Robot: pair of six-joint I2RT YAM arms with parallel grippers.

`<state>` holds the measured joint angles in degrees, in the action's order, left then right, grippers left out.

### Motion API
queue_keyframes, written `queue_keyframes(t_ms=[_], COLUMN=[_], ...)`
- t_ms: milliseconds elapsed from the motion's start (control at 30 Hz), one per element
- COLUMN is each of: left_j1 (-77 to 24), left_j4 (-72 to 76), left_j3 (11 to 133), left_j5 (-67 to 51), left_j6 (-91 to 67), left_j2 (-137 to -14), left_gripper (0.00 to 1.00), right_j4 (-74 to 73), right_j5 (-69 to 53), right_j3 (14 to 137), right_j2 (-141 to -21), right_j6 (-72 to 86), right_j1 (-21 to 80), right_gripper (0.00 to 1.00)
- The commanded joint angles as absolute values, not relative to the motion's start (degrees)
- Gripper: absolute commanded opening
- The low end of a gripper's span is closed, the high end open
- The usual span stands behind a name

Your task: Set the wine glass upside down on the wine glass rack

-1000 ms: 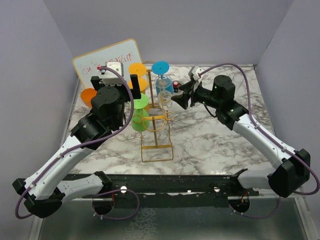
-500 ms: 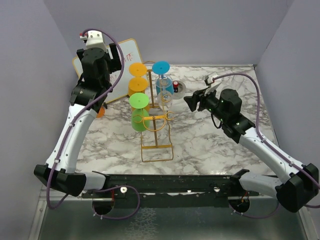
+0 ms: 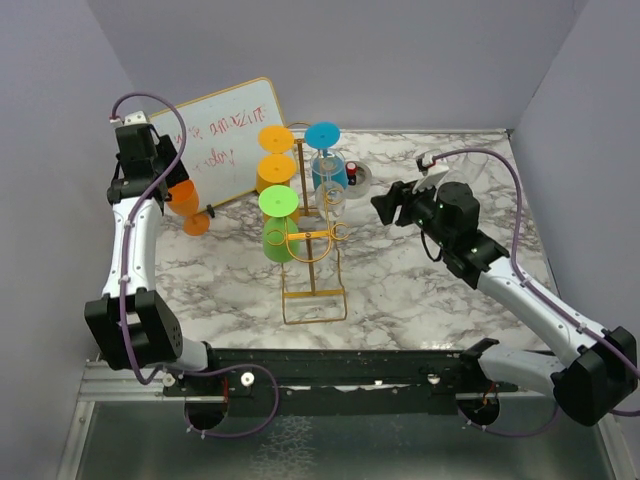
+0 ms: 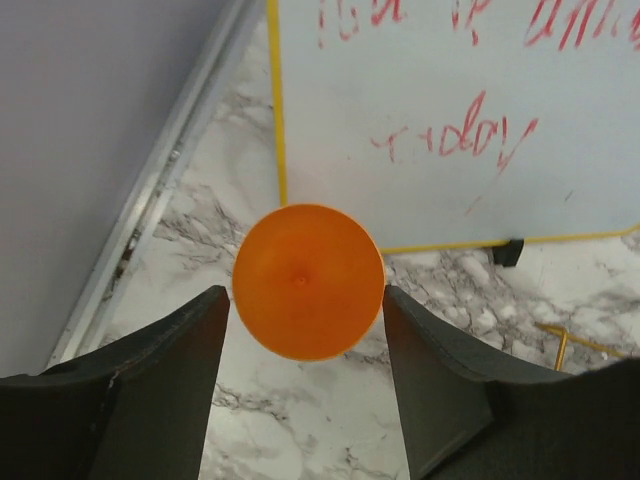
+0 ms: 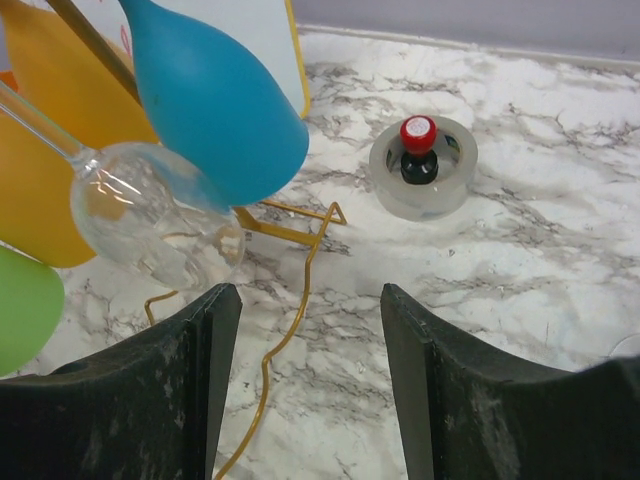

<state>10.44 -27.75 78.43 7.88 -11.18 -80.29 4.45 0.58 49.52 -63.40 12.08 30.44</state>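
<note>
Since a second earlier the left arm had swung off the wine glass rack [image 3: 312, 235] to the far left. The left gripper [image 4: 305, 305] was partly open and empty over an orange glass [image 4: 308, 270] beside the whiteboard [image 3: 220, 130], while the right gripper [image 5: 310, 300], also spread and empty, had drawn back. The clear wine glass [image 5: 150, 215] hung bowl-down on the rack's right side, just beside a blue glass [image 5: 210, 100], with a tape roll [image 5: 385, 185] on the marble behind.

gold rack [image 3: 310, 262], marble table [image 3: 420, 290] (grey-veined)
</note>
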Motion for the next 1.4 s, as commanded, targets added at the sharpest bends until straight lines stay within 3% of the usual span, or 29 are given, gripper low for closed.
queue_keyframes(t_ms=[0,367,733,767,867,900,1367], left_j1=[11.3,11.3,11.3,11.3,11.3,11.1,10.7], left_j4=[-28.9,-27.6,-28.5,-28.7,-31.0,-31.6,-38.8], left_j3=[77.0,77.1,78.1,78.3,79.6,79.8,82.6], left_j5=[-6.5,-7.9,-6.9,-6.7,-5.8,-5.1,-2.5], left_j6=[-12.0,-13.3,-13.6,-13.5,-13.1,-12.9,-12.0], left_j2=[-83.8,-87.8,-91.9,-92.1,-92.4,-91.9,-77.4], left_gripper=[0.61,0.39,0.28,0.26,0.02,0.00,0.00], right_j4=[1.0,1.2,0.2,0.1,-1.5,-2.0,-5.4], right_j5=[0.4,-1.9,-2.0,-2.1,-2.8,-3.2,-6.2], right_j3=[49.3,46.8,47.0,47.2,48.0,48.2,50.7], right_j2=[-64.8,-64.8,-65.4,-65.4,-65.5,-65.4,-62.6], right_j6=[14.7,16.9,18.7,19.0,20.0,20.2,25.5], right_j1=[30.6,30.6,30.6,30.6,30.6,30.6,30.6], right_gripper=[0.62,0.61,0.61,0.61,0.61,0.62,0.62])
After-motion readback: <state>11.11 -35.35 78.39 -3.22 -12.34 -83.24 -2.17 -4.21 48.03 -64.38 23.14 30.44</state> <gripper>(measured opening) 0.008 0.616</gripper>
